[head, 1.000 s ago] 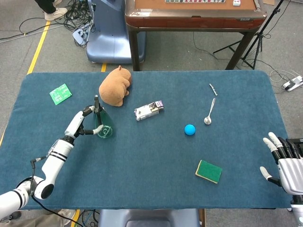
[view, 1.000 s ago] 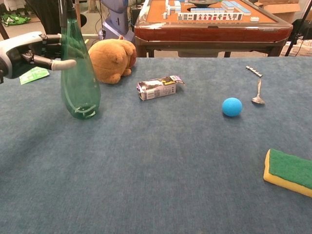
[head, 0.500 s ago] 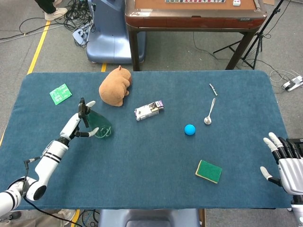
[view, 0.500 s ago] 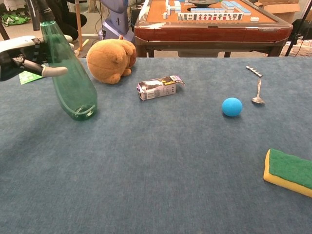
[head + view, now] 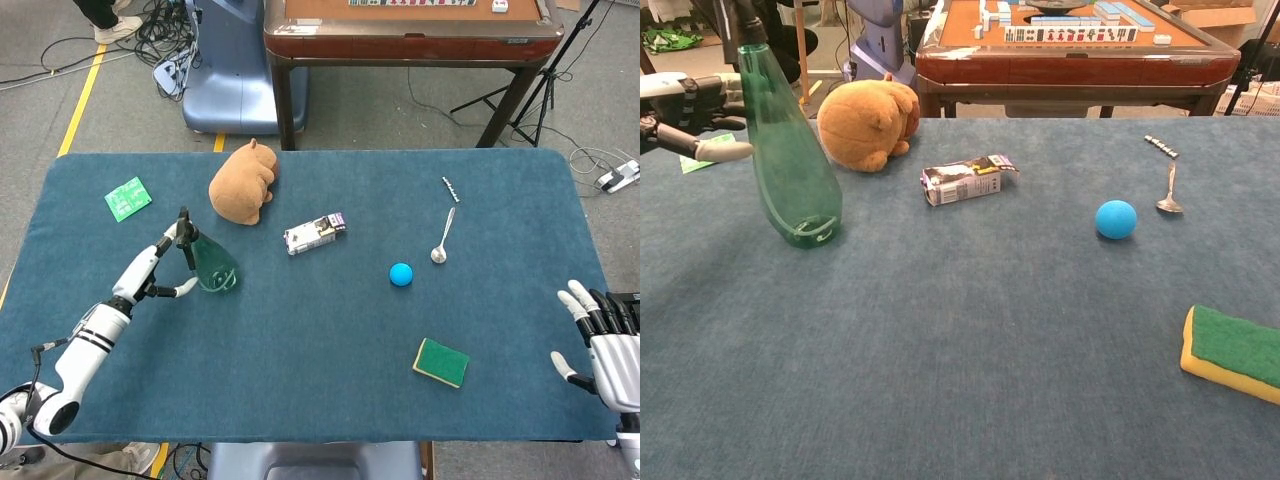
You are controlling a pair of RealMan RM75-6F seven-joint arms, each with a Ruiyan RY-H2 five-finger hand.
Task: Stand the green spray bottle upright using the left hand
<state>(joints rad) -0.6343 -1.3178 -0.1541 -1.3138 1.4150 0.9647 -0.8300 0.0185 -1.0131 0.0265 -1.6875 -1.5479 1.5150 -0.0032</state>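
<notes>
Desk [image 5: 300, 340]: blue cloth top; all items carried on it.

Bottle [image 5: 788, 150]: green, clear, base on the desk at the left side, in front of the plush. It is seen standing upright. No liquid can be made out inside; it is judged empty, though the tint makes this uncertain. Black spray head at the top.

Task judged nearly done: the bottle is raised onto its base, but a clean release is left to be made. A topple is judged unlikely if support is withdrawn while it is upright.

Plush [image 5: 243, 183]: brown, lying beyond the bottle, apart from it.

Left hand [image 5: 162, 262]: placed beside the bottle's neck, fingers spread; thumb and fingers seen apart in the chest view, with no firm grip shown. Whether the neck is touched cannot be told.

Right hand [image 5: 605, 335]: at the desk's right edge, fingers spread, nothing held.

Sponge [image 5: 1234, 352]: green on yellow, near right.

Carton [image 5: 314, 233]: small, lying on its side mid-desk; contents cannot be told.

Card [image 5: 128, 198]: green, far left.

Ball [image 5: 401, 274]: blue.

Spoon [image 5: 441, 240]: beside the ball, apart.
</notes>
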